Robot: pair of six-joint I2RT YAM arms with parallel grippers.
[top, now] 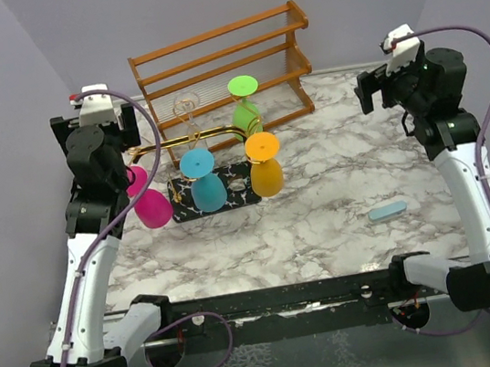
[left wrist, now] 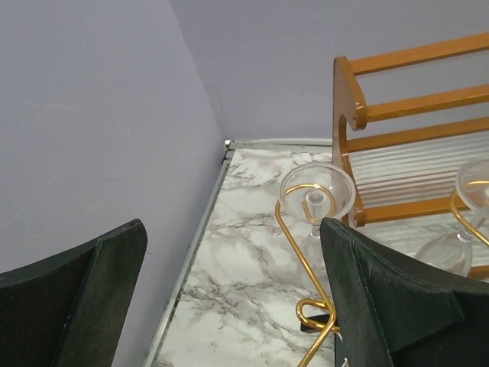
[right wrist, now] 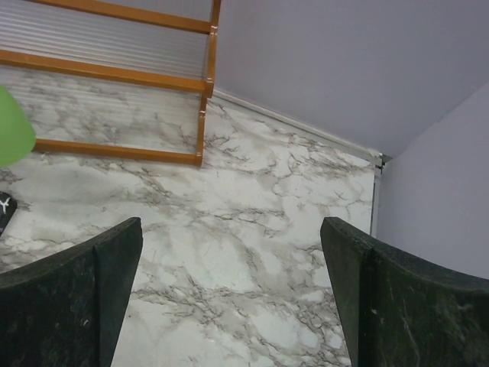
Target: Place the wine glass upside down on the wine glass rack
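Hanging foot-up by its stem in a gold wire arm (left wrist: 292, 229) of the rack (top: 239, 193), the clear wine glass (left wrist: 315, 195) sits just in front of the wooden shelf (top: 217, 58). A second clear glass (left wrist: 472, 222) shows at the right edge of the left wrist view. Pink (top: 151, 207), blue (top: 206, 189), orange (top: 267, 175) and green (top: 244, 114) glasses hang from the rack the same way. No glass is seen loose on the table (top: 337, 179); only a small grey-blue piece (top: 388, 211) lies there. The left gripper (left wrist: 231, 252) is raised above the rack's left side, fingers spread wide and holding nothing. The right gripper (right wrist: 231, 245) is well apart over bare marble, likewise spread and unloaded. Assessment: the hanging appears complete, and the step in hand is clearing the left arm from the rack. To do that well, lift straight up and draw back toward the base, fingers kept wide, with no sideways sweep. The wire scroll lies below the right-hand finger, and a snag there would swing the hanging glasses. The pink glass near the forearm is partly hidden, so its clearance cannot be confirmed.
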